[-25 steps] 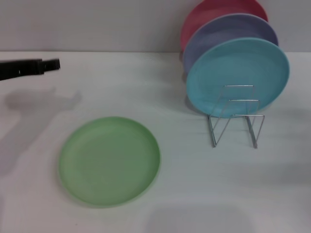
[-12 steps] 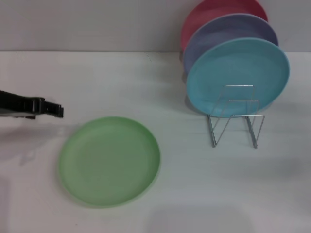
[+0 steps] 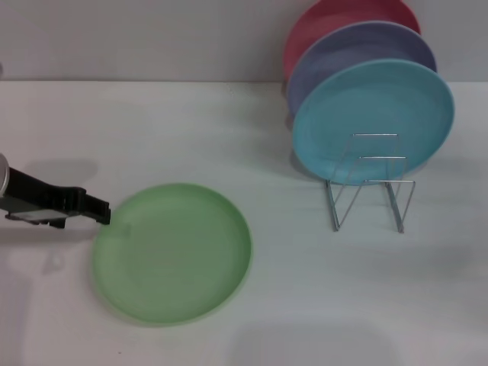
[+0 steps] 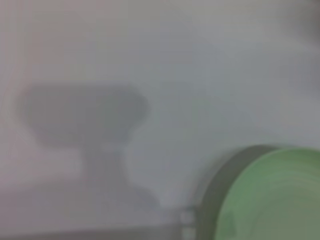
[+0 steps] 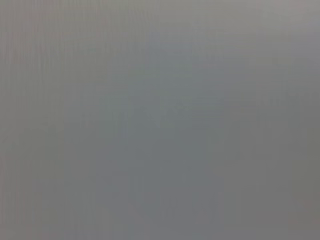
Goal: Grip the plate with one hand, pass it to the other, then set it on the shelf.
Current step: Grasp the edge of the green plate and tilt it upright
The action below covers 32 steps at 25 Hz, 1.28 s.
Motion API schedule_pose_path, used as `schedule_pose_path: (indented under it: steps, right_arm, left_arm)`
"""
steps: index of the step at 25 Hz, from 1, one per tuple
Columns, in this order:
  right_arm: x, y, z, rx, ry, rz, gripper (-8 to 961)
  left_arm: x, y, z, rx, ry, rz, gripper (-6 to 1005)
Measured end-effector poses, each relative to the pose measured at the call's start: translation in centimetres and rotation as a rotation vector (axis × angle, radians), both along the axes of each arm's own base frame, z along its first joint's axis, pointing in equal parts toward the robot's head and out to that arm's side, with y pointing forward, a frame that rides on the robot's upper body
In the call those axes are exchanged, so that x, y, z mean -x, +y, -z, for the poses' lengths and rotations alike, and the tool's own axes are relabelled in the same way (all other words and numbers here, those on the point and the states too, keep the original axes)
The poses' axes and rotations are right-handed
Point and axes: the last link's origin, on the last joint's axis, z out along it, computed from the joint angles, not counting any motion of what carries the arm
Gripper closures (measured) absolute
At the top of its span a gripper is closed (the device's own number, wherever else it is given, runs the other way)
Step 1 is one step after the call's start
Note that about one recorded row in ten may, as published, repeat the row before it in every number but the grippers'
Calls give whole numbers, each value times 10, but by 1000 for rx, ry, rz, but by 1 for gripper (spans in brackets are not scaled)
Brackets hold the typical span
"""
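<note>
The light green plate (image 3: pixel 172 252) lies flat on the white table at the front left. Its rim also shows in the left wrist view (image 4: pixel 270 195). My left gripper (image 3: pixel 97 211) reaches in from the left edge, low over the table, with its tip right at the plate's left rim. The silver wire rack (image 3: pixel 370 183) stands at the right, its front loops bare. My right gripper is out of view; the right wrist view shows only plain grey.
A sky-blue plate (image 3: pixel 374 122), a lavender plate (image 3: pixel 347 53) and a red plate (image 3: pixel 335 15) stand upright in the rack, one behind the other. A grey wall runs along the table's far edge.
My left gripper has come down and toward the front from the far left, ending at the green plate's left rim. The plates and rack have not moved.
</note>
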Motion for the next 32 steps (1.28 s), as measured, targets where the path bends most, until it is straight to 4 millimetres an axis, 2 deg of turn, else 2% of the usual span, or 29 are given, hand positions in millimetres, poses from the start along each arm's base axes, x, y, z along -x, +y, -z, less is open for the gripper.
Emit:
schedule_pose_path:
  steps: [15, 32]
  right_arm:
    - [-4, -3, -4, -5, -10, 10, 281]
    - [-5, -2, -9, -9, -17, 10, 282]
  left_arm:
    - [6, -9, 20, 66, 34, -46, 361]
    - [8, -5, 35, 86, 42, -60, 383]
